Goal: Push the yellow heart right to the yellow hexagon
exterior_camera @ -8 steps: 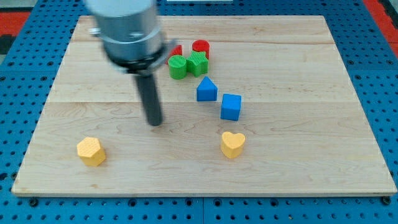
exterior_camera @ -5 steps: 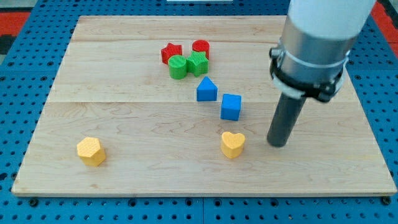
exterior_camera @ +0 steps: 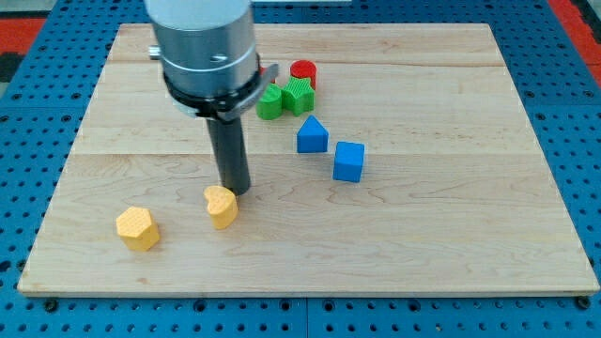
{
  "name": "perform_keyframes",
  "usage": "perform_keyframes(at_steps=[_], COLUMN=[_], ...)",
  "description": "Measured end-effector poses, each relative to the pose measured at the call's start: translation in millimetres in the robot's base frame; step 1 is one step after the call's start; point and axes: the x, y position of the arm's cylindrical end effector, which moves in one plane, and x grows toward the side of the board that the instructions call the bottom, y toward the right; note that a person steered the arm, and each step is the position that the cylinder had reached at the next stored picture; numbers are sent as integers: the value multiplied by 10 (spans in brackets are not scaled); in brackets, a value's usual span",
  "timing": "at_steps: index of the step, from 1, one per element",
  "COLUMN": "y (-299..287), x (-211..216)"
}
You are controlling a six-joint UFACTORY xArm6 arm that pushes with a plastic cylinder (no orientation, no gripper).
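The yellow heart (exterior_camera: 221,206) lies on the wooden board (exterior_camera: 451,235) at the lower left of centre. The yellow hexagon (exterior_camera: 138,228) lies to the heart's left, a short gap apart. My tip (exterior_camera: 235,191) stands just above and to the right of the heart, touching or nearly touching its upper right edge.
A blue triangular block (exterior_camera: 312,135) and a blue cube (exterior_camera: 348,161) lie right of centre. Two green blocks (exterior_camera: 285,99) and a red cylinder (exterior_camera: 303,70) cluster at the top middle, partly behind the arm's body (exterior_camera: 205,47).
The yellow heart has moved far left, from the board's lower middle to near the hexagon. My tip went from the heart's right side to its upper right at the new spot.
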Motion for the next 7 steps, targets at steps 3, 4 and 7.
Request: perform_keyframes(at_steps=[3, 4, 7], y=[-58, 218, -552], x=[0, -39, 527])
